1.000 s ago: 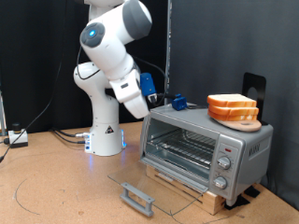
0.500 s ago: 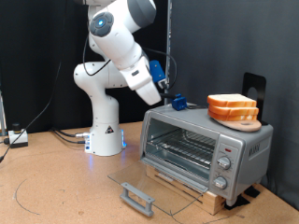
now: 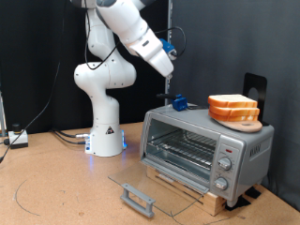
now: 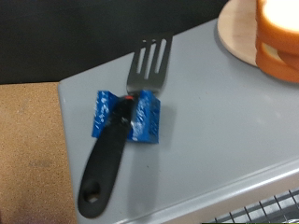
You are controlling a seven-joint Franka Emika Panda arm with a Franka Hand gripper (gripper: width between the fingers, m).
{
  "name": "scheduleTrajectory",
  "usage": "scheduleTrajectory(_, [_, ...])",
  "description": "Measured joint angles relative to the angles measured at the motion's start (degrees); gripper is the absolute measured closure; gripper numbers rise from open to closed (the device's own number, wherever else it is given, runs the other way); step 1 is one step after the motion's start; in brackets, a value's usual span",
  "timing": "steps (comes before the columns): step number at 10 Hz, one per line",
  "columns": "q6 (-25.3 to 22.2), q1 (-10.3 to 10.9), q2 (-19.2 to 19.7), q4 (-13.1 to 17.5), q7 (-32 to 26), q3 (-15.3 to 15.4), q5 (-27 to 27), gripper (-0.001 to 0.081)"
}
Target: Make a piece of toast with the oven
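The silver oven (image 3: 246,142) stands at the exterior view's right on a wooden base, its glass door (image 3: 150,184) dropped open and its wire rack bare. Three toast slices (image 3: 233,106) lie stacked on a round wooden board on the oven's top; they also show in the wrist view (image 4: 280,33). My gripper (image 3: 172,49) hangs high above the oven's left end, clear of everything. Its fingers do not show in the wrist view.
A fork with something blue under its black handle (image 4: 126,117) lies on the oven top (image 4: 215,112), left of the toast in the exterior view (image 3: 178,101). The door's grey bar handle (image 3: 139,199) juts out over the brown table. Cables lie at the left.
The arm has swung up and towards the exterior view's right, from beside the oven's left end to high above it. Toast, fork and door have not moved.
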Motion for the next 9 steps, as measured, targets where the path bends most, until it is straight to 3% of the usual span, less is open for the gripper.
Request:
scheduleTrajectory(6, [-6.6,-0.1,-11.8,-0.6,8.3,3.6,-1.6,-0.0001])
scheduleTrajectory(8, [-5.4,0.0,-12.1,-1.2,6.6,3.6,-0.7,-0.0001])
scheduleTrajectory(9, [-2.3,0.0,-13.8,-3.3,5.0,3.9,0.9,-0.0001])
